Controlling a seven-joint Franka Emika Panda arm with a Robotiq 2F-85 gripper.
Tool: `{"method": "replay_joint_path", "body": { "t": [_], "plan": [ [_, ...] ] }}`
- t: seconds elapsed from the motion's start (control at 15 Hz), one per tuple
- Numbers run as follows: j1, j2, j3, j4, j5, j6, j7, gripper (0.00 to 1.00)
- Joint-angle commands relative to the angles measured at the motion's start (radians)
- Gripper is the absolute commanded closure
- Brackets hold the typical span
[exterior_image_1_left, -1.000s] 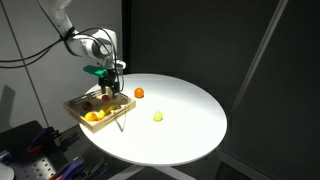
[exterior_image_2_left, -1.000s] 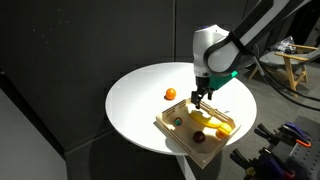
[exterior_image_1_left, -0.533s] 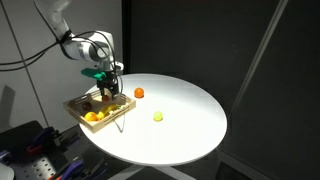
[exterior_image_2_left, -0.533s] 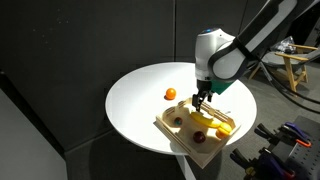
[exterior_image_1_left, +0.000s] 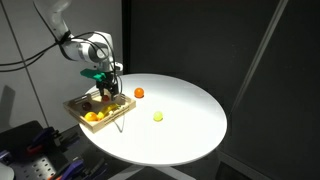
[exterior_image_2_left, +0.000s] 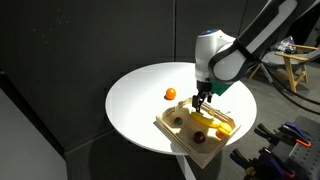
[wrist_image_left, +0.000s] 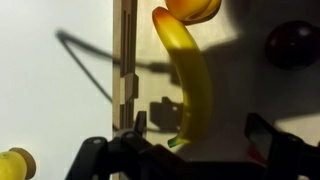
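**Hand** (wrist_image_left: 190, 152): two dark fingers (wrist_image_left: 278, 140), spread wide and pinching nothing. It hangs over the tray in both exterior views (exterior_image_1_left: 109, 91) (exterior_image_2_left: 198, 103). Whether it touches anything cannot be told.

**Banana** (wrist_image_left: 192, 85): long, curved, smooth yellow skin with a greenish lower tip. It lies in the tray just beside the slotted rail, and in the wrist view its lower tip points into the gap between the spread fingers.

**Tray** (wrist_image_left: 124, 60): shallow, rectangular, pale unfinished wood with a notched rail. It sits at the table's edge in both exterior views (exterior_image_1_left: 78, 104) (exterior_image_2_left: 166, 124).

**Orange fruit** (wrist_image_left: 190, 8): rounded and glossy, in the tray, touching the banana's upper end.

**Dark red fruit** (wrist_image_left: 292, 45): round with a dull sheen, in the tray, apart from the banana.

**Orange ball** (exterior_image_1_left: 139, 93) (exterior_image_2_left: 171, 94): small and round, on the table near the tray.

**Yellow piece** (exterior_image_1_left: 157, 116): small and roundish, on the table well apart from the tray.

**Table** (exterior_image_1_left: 190, 125) (exterior_image_2_left: 135, 100): round, with a flat matte white top.
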Motion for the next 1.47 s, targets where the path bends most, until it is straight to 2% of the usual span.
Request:
{"method": "replay_joint_path", "body": {
  "t": [0.0, 0.47, 1.0, 1.4],
  "plan": [
    [0.001, 0.000, -0.001, 0.001, 0.001, -0.002, -0.002, 0.00],
    [-0.005, 0.000, 0.015, -0.003, 0.027, 0.028, -0.021, 0.00],
    [-0.003, 0.027, 0.013, -0.010, 0.028, 0.115, -0.016, 0.00],
    [-0.004, 0.063, 0.011, -0.004, 0.036, 0.127, -0.023, 0.00]
  ]
}}
